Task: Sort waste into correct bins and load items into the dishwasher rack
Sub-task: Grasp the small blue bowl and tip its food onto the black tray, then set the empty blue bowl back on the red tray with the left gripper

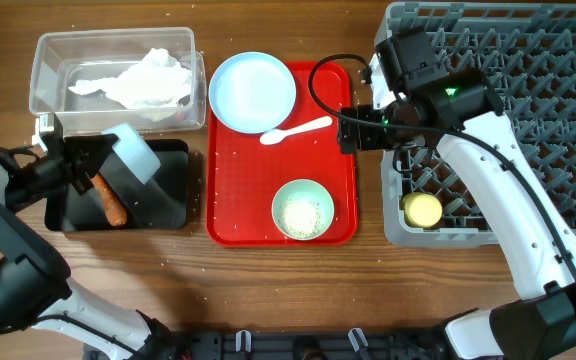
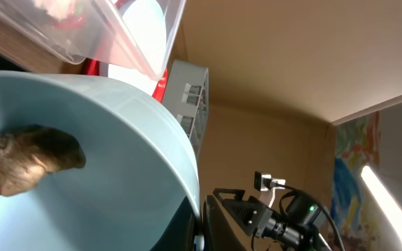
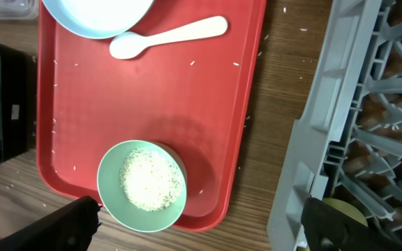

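First, from above, the left gripper (image 1: 111,160) is clamped on a tilted bowl (image 1: 136,155), held over the black tray (image 1: 173,205) at the left of the wooden surface (image 1: 268,280). A carrot piece (image 1: 111,205) lies in that tray. Just behind it, the clear tub (image 1: 48,60) holds crumpled tissue paper (image 1: 143,80). The red tray (image 1: 238,215) sits in the middle and carries the plate (image 1: 253,92), the spoon (image 1: 296,130) just in front of it, and a rice bowl (image 1: 303,208) near the front edge. The right gripper (image 1: 353,128) hovers by the red tray's right rim, beside the grey rack (image 1: 528,110). A yellow cup (image 1: 421,208) stands in the rack's front left corner.

From the left wrist, the tilted bowl (image 2: 117,160) fills the lower left, and a brown food scrap (image 2: 30,159) rests on its inner wall. The clear tub (image 2: 124,35) is above it, and the rack (image 2: 190,104) is farther off.

From the right wrist, the gripper (image 3: 201,209) has its fingers wide apart and holds nothing. Below it sit the red tray (image 3: 208,125), the spoon (image 3: 169,36) and the plate (image 3: 96,14) at the top edge. The rice bowl (image 3: 110,199) holds white rice (image 3: 152,180), and loose grains dot the tray. The rack (image 3: 313,118) is at the right, with the yellow cup (image 3: 340,209) partly hidden inside it.
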